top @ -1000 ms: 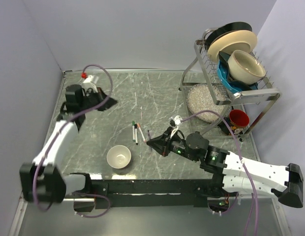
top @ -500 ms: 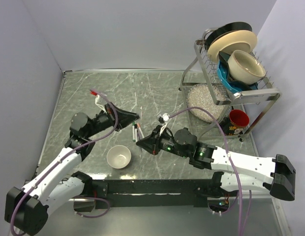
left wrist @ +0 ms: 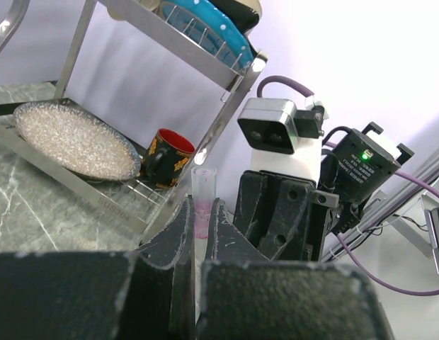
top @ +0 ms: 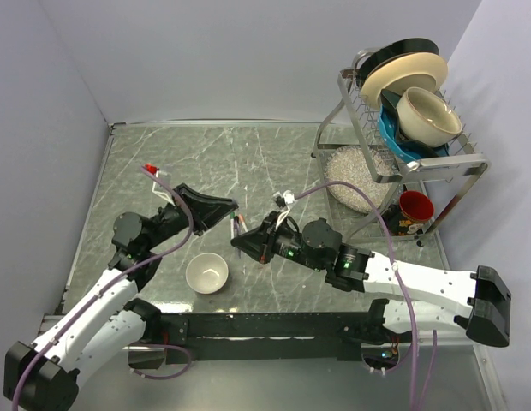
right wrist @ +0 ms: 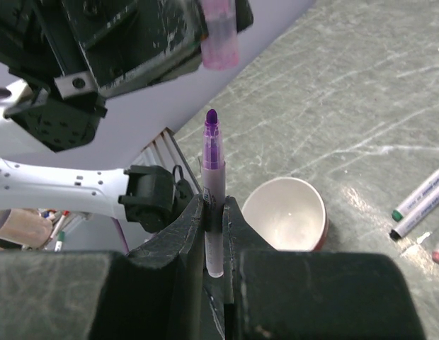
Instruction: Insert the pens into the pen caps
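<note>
The thin pale plastic marker pen with a purple tip (right wrist: 212,152) looks light and stiff, and its smooth round barrel could twist or slide between flat pads. The mid-barrel seems the place to take it, leaving the tip end bare for the cap. The right gripper (right wrist: 214,207) has it so, two black fingers pressed onto the lower barrel, with the pen upright in the centre of the right wrist view. The short translucent pink-purple plastic cap (left wrist: 203,190) is likely lighter again, hollow and thin-walled, and easy to tip askew. The left gripper (left wrist: 202,216) pinches its base low in the middle of the left wrist view, what appears to be the open mouth facing outward. In the right wrist view the cap sits at top centre, above the purple tip, apart from it and slightly right of the pen's line. Loose grey-white pens (right wrist: 416,202) with green and black ends lie on the grey marbled table (right wrist: 361,92) at the right edge, right of a round white bowl (right wrist: 287,212)
</note>
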### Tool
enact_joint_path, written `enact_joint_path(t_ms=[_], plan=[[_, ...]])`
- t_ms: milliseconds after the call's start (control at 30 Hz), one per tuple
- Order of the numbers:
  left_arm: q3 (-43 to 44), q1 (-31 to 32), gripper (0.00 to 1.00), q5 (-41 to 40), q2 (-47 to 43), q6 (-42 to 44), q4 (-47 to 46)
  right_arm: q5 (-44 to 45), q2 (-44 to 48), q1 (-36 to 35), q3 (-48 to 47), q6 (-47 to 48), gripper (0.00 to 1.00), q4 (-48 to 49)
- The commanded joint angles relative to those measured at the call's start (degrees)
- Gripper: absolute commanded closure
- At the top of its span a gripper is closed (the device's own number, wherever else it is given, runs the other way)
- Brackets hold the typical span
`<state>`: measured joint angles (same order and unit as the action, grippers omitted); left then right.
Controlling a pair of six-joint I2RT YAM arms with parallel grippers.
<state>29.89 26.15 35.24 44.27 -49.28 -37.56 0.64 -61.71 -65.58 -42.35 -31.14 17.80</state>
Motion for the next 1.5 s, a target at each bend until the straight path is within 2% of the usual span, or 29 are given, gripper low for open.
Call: enact_joint_path(t_ms=[0, 533, 1000, 1333, 1367, 1400, 1467], plan=[[0.70, 0.39, 0.99, -0.70, -1.73, 1.20, -0.85, 1.03, -0.42, 0.45, -3.62, -0.94, 1.00, 4.17], [-0.09, 0.48, 0.99, -1.76, -5.78, 4.89, 6.53, 1.11, -1.48, 0.45, -4.85, -1.47, 1.00, 4.87], [-1.76, 0.48, 0.99, 1.05, -6.74, 4.10, 10.58, 3.84, -1.04, 1.77, -6.43, 0.81, 1.00, 4.70], [-1.06, 0.48, 0.99, 3.42, -7.00, 5.50, 14.71, 1.65, -2.10, 2.83, -8.54, 2.31, 1.00, 3.38], [-0.80, 0.48, 0.94, 3.69, -7.27, 5.68, 15.14, 1.12, -2.10, 2.83, -8.54, 2.66, 1.00, 3.21], [-0.28, 0.48, 0.78, 3.60, -7.36, 5.68, 15.93, 0.59, -2.10, 2.83, -8.63, 3.27, 1.00, 2.94], [0.52, 0.48, 0.58, 3.17, -7.97, 6.21, 16.64, -0.46, -2.27, 2.83, -8.80, 3.71, 1.00, 2.42]])
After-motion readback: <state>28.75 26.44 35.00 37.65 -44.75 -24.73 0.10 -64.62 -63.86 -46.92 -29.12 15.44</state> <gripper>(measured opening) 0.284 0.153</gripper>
